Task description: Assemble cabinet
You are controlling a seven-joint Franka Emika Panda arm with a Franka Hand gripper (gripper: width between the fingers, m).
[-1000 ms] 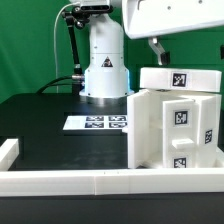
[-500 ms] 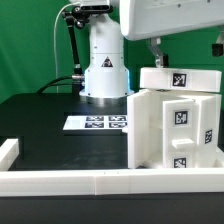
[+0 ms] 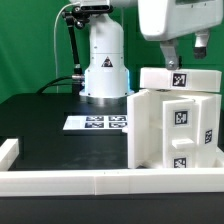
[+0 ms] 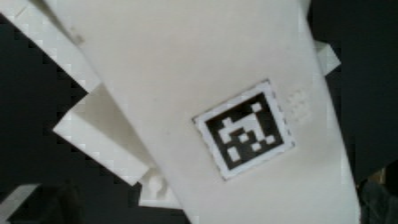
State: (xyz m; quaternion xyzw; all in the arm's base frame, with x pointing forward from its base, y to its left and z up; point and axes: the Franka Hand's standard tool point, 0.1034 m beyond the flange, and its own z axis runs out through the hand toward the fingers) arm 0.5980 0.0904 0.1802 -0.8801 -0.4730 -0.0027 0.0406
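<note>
A low white frame rail (image 3: 100,181) is being seen nearest, with the cabinet (image 3: 172,120) standing just behind it at the exterior view's right. Farther back, the marker board (image 3: 97,123) is lying flat before the arm's base (image 3: 104,75). The gripper (image 3: 185,52) is being held just above the cabinet's tagged top panel (image 4: 231,110), its fingers (image 3: 171,54) apart and gripping nothing.

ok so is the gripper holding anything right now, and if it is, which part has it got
Nothing is held. The gripper hangs just above the cabinet's top panel, fingers apart and clear of it; the wrist view shows the tagged panel below.
</note>
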